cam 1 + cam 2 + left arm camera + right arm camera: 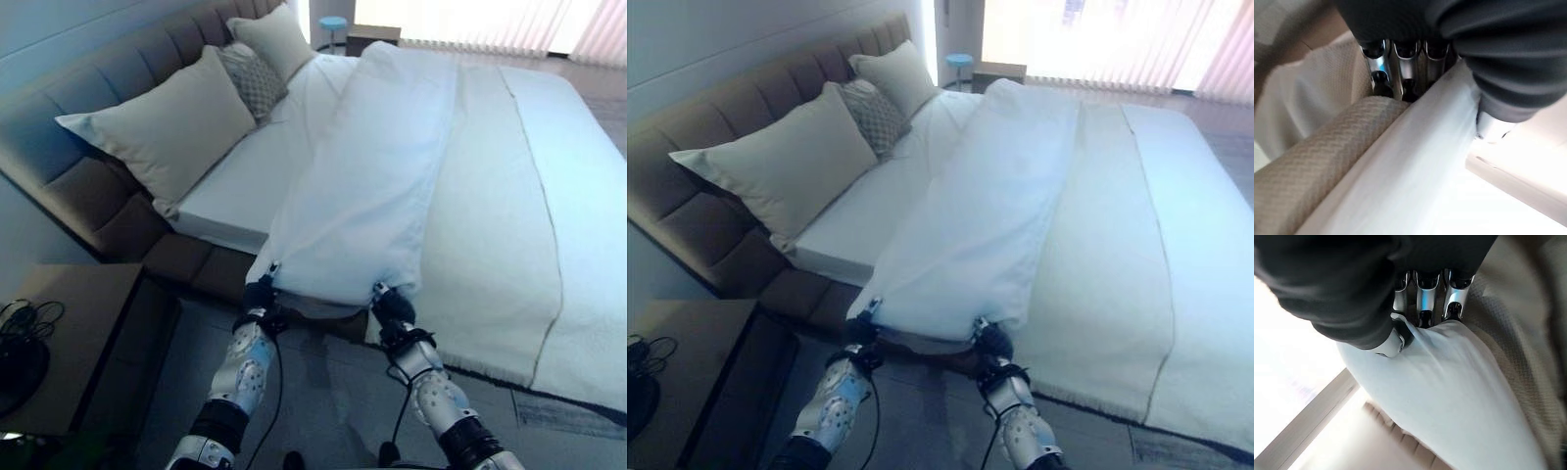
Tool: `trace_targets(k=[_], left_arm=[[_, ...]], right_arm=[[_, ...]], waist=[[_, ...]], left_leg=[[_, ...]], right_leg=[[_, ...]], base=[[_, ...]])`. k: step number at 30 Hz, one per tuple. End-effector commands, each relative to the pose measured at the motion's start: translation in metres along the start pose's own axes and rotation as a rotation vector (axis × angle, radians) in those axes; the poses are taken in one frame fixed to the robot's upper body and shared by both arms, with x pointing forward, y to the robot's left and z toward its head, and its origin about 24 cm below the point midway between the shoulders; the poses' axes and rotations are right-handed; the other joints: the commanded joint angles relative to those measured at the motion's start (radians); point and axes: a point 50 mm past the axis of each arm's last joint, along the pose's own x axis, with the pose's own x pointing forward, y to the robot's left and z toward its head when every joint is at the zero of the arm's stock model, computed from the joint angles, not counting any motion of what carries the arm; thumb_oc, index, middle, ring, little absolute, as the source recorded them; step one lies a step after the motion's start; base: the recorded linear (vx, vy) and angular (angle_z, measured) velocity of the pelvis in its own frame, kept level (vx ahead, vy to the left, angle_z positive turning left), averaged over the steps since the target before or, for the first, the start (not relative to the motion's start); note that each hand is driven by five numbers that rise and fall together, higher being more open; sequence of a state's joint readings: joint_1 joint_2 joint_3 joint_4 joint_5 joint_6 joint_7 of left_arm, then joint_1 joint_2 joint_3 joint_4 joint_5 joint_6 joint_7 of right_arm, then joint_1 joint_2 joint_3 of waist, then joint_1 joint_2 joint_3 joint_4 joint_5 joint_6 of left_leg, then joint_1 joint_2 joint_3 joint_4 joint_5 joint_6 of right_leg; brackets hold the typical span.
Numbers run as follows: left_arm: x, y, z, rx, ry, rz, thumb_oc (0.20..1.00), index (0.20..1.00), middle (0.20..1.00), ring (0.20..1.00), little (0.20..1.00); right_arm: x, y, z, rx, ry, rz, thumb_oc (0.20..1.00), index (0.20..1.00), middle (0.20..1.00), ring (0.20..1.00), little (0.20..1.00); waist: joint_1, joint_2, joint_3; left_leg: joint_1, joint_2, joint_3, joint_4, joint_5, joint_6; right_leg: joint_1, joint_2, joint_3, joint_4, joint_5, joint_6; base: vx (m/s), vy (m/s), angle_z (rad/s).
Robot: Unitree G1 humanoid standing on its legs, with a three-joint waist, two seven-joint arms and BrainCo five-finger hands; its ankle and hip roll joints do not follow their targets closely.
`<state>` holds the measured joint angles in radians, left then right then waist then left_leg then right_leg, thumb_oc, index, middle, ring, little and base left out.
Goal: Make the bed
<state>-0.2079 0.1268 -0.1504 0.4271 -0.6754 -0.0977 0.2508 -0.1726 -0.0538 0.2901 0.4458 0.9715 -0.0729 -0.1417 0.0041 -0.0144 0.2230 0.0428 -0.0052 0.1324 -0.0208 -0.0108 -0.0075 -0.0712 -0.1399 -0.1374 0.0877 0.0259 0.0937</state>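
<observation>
Both pinching the near edge of the smooth white duvet (362,196): left hand (260,297), right hand (392,305). Beneath, woven beige blanket (490,245).

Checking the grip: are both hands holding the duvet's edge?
Yes: the left hand and right hand each pinch the white duvet.

Both eye views are looking down along the bed (549,196); each wrist view is peering closely at the duvet (1415,166).
</observation>
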Motion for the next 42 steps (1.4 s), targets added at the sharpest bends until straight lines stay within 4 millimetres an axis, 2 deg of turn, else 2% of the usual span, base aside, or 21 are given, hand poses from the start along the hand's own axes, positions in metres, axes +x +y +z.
trace_targets(k=[1, 2, 5, 6, 13, 14, 15, 18, 21, 23, 24, 25, 26, 28, 30, 31, 37, 39, 40, 41, 42], left_arm=[[-0.005, 0.081, 0.068, 0.067, -0.28, 0.242, 0.2, 0.2, 0.2, 0.2, 0.2], [-0.002, 0.082, 0.063, 0.042, -0.256, 0.259, 0.2, 0.2, 0.2, 0.2, 0.2], [0.003, 0.078, 0.056, 0.037, -0.229, 0.267, 0.2, 0.2, 0.2, 0.2, 0.2], [0.006, 0.081, 0.051, 0.039, -0.205, 0.301, 0.2, 0.2, 0.2, 0.2, 0.2], [0.021, 0.08, 0.041, 0.101, -0.125, 0.352, 0.203, 0.203, 0.203, 0.203, 0.203], [0.025, 0.083, 0.034, 0.197, -0.072, 0.389, 0.671, 0.671, 0.671, 0.671, 0.671], [0.026, 0.083, 0.035, 0.197, -0.073, 0.388, 1.0, 1.0, 1.0, 1.0, 1.0], [0.032, 0.085, 0.025, 0.318, 0.022, 0.408, 1.0, 1.0, 1.0, 1.0, 1.0], [0.03, 0.092, 0.015, 0.362, 0.094, 0.435, 1.0, 1.0, 1.0, 1.0, 1.0], [0.02, 0.107, -0.001, 0.376, 0.165, 0.468, 1.0, 1.0, 1.0, 1.0, 1.0], [0.02, 0.107, -0.001, 0.376, 0.165, 0.468, 1.0, 1.0, 1.0, 1.0, 1.0], [0.012, 0.114, -0.013, 0.404, 0.218, 0.473, 1.0, 1.0, 1.0, 1.0, 1.0], [0.012, 0.114, -0.014, 0.404, 0.219, 0.473, 1.0, 1.0, 1.0, 1.0, 1.0], [-0.012, 0.134, -0.042, 0.425, 0.35, 0.508, 1.0, 1.0, 1.0, 1.0, 1.0], [-0.02, 0.14, -0.051, 0.429, 0.388, 0.52, 1.0, 1.0, 1.0, 1.0, 1.0], [-0.033, 0.149, -0.06, 0.411, 0.421, 0.546, 1.0, 1.0, 1.0, 1.0, 1.0], [-0.044, 0.155, -0.066, 0.337, 0.406, 0.553, 1.0, 1.0, 1.0, 1.0, 1.0], [-0.04, 0.152, -0.059, 0.33, 0.365, 0.53, 1.0, 1.0, 1.0, 1.0, 1.0], [-0.031, 0.142, -0.048, 0.298, 0.295, 0.477, 1.0, 1.0, 1.0, 1.0, 1.0], [-0.03, 0.142, -0.048, 0.298, 0.295, 0.477, 1.0, 1.0, 1.0, 1.0, 1.0], [-0.023, 0.131, -0.039, 0.28, 0.245, 0.416, 1.0, 1.0, 1.0, 1.0, 1.0]], right_arm=[[-0.01, -0.053, 0.023, -0.082, -0.076, -0.171, 0.2, 0.2, 0.2, 0.2, 0.2], [-0.01, -0.056, 0.018, -0.07, -0.054, -0.187, 0.2, 0.2, 0.2, 0.2, 0.2], [-0.008, -0.061, 0.016, -0.102, -0.041, -0.224, 0.2, 0.2, 0.2, 0.2, 0.2], [-0.001, -0.058, 0.018, -0.124, -0.044, -0.235, 0.2, 0.2, 0.2, 0.2, 0.2], [0.015, -0.056, 0.031, -0.21, -0.061, -0.312, 0.2, 0.2, 0.2, 0.2, 0.2], [0.02, -0.062, 0.03, -0.268, -0.025, -0.361, 0.438, 0.438, 0.438, 0.438, 0.438], [0.02, -0.062, 0.031, -0.268, -0.026, -0.36, 1.0, 1.0, 1.0, 1.0, 1.0], [0.029, -0.068, 0.041, -0.356, 0.001, -0.438, 1.0, 1.0, 1.0, 1.0, 1.0], [0.024, -0.087, 0.042, -0.484, 0.066, -0.518, 1.0, 1.0, 1.0, 1.0, 1.0], [0.009, -0.114, 0.039, -0.551, 0.126, -0.591, 1.0, 1.0, 1.0, 1.0, 1.0], [0.009, -0.115, 0.039, -0.551, 0.126, -0.591, 1.0, 1.0, 1.0, 1.0, 1.0], [-0.006, -0.137, 0.036, -0.56, 0.171, -0.657, 1.0, 1.0, 1.0, 1.0, 1.0], [-0.006, -0.137, 0.036, -0.56, 0.171, -0.658, 1.0, 1.0, 1.0, 1.0, 1.0], [-0.033, -0.17, 0.032, -0.572, 0.231, -0.771, 1.0, 1.0, 1.0, 1.0, 1.0], [-0.04, -0.177, 0.032, -0.57, 0.24, -0.8, 1.0, 1.0, 1.0, 1.0, 1.0], [-0.052, -0.188, 0.032, -0.548, 0.226, -0.832, 1.0, 1.0, 1.0, 1.0, 1.0], [-0.056, -0.187, 0.044, -0.47, 0.108, -0.794, 1.0, 1.0, 1.0, 1.0, 1.0], [-0.05, -0.179, 0.049, -0.477, 0.064, -0.75, 1.0, 1.0, 1.0, 1.0, 1.0], [-0.041, -0.165, 0.059, -0.507, 0.009, -0.672, 1.0, 1.0, 1.0, 1.0, 1.0], [-0.041, -0.165, 0.059, -0.507, 0.009, -0.672, 1.0, 1.0, 1.0, 1.0, 1.0], [-0.034, -0.153, 0.065, -0.539, -0.022, -0.607, 1.0, 1.0, 1.0, 1.0, 1.0]], waist=[[0.051, -0.02, 0.021], [0.057, -0.029, 0.041], [0.061, -0.023, 0.061], [0.065, -0.021, 0.085], [0.054, -0.005, 0.147], [0.052, -0.004, 0.163], [0.052, -0.004, 0.164], [0.051, -0.004, 0.181], [0.047, 0.001, 0.181], [0.035, 0.008, 0.171], [0.035, 0.008, 0.171], [0.027, 0.015, 0.161], [0.027, 0.015, 0.162], [0.012, 0.03, 0.138], [0.009, 0.034, 0.126], [-0.002, 0.041, 0.108], [-0.03, 0.056, 0.069], [-0.036, 0.055, 0.058], [-0.042, 0.049, 0.045], [-0.042, 0.049, 0.043], [-0.039, 0.037, 0.04]], left_leg=[[-0.139, -0.022, -0.021, 0.036, 0.002, -0.008], [-0.192, -0.035, -0.037, 0.04, 0.016, -0.013], [-0.234, -0.035, -0.044, 0.025, 0.042, -0.024], [-0.264, -0.028, -0.048, 0.012, 0.058, -0.029], [-0.359, -0.022, -0.069, -0.018, 0.115, -0.047], [-0.382, -0.02, -0.07, -0.016, 0.12, -0.051], [-0.382, -0.02, -0.071, -0.016, 0.12, -0.051], [-0.404, -0.015, -0.072, -0.001, 0.119, -0.055], [-0.394, -0.015, -0.07, 0.002, 0.114, -0.054], [-0.371, -0.019, -0.066, -0.015, 0.113, -0.055], [-0.37, -0.019, -0.066, -0.015, 0.114, -0.055], [-0.349, -0.021, -0.063, -0.027, 0.112, -0.055], [-0.348, -0.021, -0.063, -0.028, 0.112, -0.055], [-0.301, -0.024, -0.058, -0.043, 0.103, -0.053], [-0.286, -0.024, -0.055, -0.047, 0.101, -0.052], [-0.242, -0.025, -0.048, -0.052, 0.086, -0.049], [-0.156, -0.016, -0.039, -0.036, 0.06, -0.051], [-0.124, -0.009, -0.038, -0.017, 0.043, -0.053], [-0.115, -0.001, -0.034, 0.045, 0.022, -0.061], [-0.119, -0.001, -0.034, 0.046, 0.023, -0.061], [-0.119, 0.003, -0.032, 0.119, 0.01, -0.068]], right_leg=[[-0.062, 0.003, -0.021, 0.019, 0.012, 0.032], [-0.071, 0.02, -0.003, -0.026, 0.011, 0.018], [-0.097, 0.034, -0.002, -0.064, 0.028, 0.011], [-0.126, 0.04, -0.013, -0.088, 0.05, 0.013], [-0.22, 0.055, -0.032, -0.113, 0.073, 0.007], [-0.239, 0.055, -0.043, -0.119, 0.08, 0.008], [-0.239, 0.055, -0.044, -0.119, 0.08, 0.008], [-0.255, 0.058, -0.041, -0.121, 0.088, 0.009], [-0.247, 0.06, -0.032, -0.123, 0.087, 0.009], [-0.232, 0.061, -0.026, -0.13, 0.078, 0.008], [-0.232, 0.061, -0.026, -0.13, 0.078, 0.008], [-0.217, 0.061, -0.024, -0.131, 0.068, 0.006], [-0.216, 0.061, -0.024, -0.132, 0.068, 0.006], [-0.18, 0.062, -0.02, -0.131, 0.049, 0.002], [-0.168, 0.063, -0.019, -0.132, 0.045, 0.001], [-0.132, 0.066, -0.015, -0.126, 0.025, -0.001], [-0.073, 0.076, 0.002, -0.066, -0.034, -0.017], [-0.043, 0.081, 0.009, -0.043, -0.056, -0.026], [-0.014, 0.085, 0.012, -0.034, -0.068, -0.033], [-0.017, 0.085, 0.012, -0.036, -0.066, -0.033], [0.017, 0.088, 0.011, -0.038, -0.073, -0.041]], base=[[-0.11, -0.012, -0.18], [-0.11, -0.012, 0.11], [-0.07, -0.023, 0.39], [-0.06, -0.032, 0.17], [-0.02, -0.047, 0.08], [0.0, -0.051, 0.19], [0.01, -0.063, 0.21], [0.01, -0.039, 0.17], [0.04, -0.019, 0.04], [0.06, -0.015, -0.01], [0.08, -0.019, 0.02], [0.04, -0.012, 0.04], [0.06, -0.015, 0.07], [0.11, -0.006, 0.1], [0.1, -0.008, 0.04], [0.1, -0.029, 0.01], [0.08, -0.044, 0.0], [0.06, -0.133, -0.03], [0.03, -0.135, 0.0], [0.03, -0.178, 0.06], [0.01, -0.082, 0.08]])
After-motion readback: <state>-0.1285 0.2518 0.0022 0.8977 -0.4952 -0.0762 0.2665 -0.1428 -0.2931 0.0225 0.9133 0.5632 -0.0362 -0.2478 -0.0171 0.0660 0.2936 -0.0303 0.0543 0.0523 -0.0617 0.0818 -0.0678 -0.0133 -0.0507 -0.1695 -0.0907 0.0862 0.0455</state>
